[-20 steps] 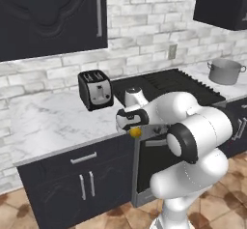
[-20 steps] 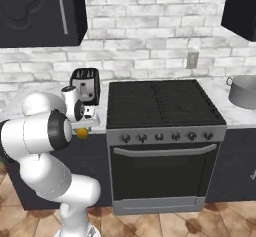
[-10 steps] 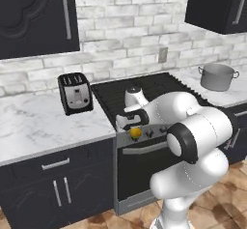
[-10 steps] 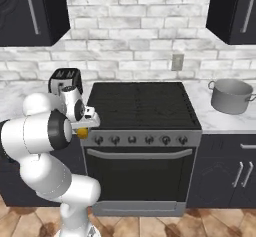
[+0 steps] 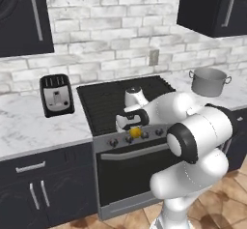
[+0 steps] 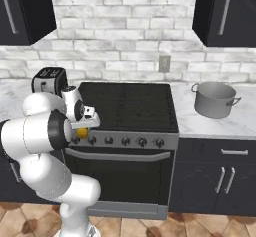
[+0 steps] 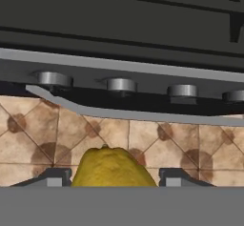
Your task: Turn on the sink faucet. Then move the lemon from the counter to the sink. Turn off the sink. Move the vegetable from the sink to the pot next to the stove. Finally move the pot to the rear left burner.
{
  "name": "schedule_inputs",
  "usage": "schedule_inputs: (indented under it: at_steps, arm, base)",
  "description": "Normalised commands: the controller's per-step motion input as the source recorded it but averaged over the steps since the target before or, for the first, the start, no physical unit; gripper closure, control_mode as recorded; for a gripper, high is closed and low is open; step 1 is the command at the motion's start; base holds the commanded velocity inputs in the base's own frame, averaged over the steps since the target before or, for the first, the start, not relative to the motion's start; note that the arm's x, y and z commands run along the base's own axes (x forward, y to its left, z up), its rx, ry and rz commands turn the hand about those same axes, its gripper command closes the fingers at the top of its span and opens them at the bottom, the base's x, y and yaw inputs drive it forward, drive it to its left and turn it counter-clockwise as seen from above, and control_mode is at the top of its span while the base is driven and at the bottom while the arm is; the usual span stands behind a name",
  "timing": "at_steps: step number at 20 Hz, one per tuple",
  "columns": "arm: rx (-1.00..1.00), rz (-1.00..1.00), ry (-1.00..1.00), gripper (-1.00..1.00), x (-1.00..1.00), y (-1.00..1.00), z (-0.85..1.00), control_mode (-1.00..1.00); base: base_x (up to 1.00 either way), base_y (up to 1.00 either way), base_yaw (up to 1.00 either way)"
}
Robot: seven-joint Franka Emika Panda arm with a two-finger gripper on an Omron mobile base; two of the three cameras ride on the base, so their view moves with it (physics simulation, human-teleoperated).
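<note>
- While the arm hangs in front of the stove (image 5: 126, 108), the coming move turns on one thing: the pot (image 6: 215, 99) lies well off to the gripper's right, across the whole cooktop, on the counter (image 6: 210, 123) just right of the stove.
- The stove is the landmark: its knob strip runs just behind the gripper in both base views, and the hand view looks down past the knobs and the oven handle to the tiled floor.
- The pot stands upright, open side up, with nothing visible inside it from these angles; it is near the stove's right edge but apart from it.
- The gripper (image 5: 135, 131) sits at the stove's front left, in front of the cooktop edge, its fingers closed onto the lemon, one either side.
- The lemon (image 7: 112, 169) is off the counter and out of the sink, carried in front of the knobs; I judge it must travel right and up over the stove's front right corner to reach the pot.
</note>
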Motion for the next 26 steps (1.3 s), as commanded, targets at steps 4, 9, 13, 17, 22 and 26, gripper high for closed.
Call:
schedule_inputs:
  at_steps: [4, 9, 13, 17, 22, 26]
  arm:
    - [0.0, 0.0, 0.0, 1.0, 0.0, 0.0, 0.0, 1.0]
    - [0.0, 0.0, 0.0, 1.0, 0.0, 0.0, 0.0, 1.0]
    - [0.0, 0.0, 0.0, 1.0, 0.0, 0.0, 0.0, 1.0]
    - [0.0, 0.0, 0.0, 1.0, 0.0, 0.0, 0.0, 1.0]
    - [0.0, 0.0, 0.0, 1.0, 0.0, 0.0, 0.0, 1.0]
    - [0.0, 0.0, 0.0, 1.0, 0.0, 0.0, 0.0, 1.0]
  base:
    - [0.25, -0.55, 0.13]
    - [0.32, -0.51, 0.12]
    - [0.37, -0.49, 0.11]
    - [0.4, -0.46, 0.12]
    - [0.31, -0.54, 0.09]
    - [0.32, -0.47, 0.06]
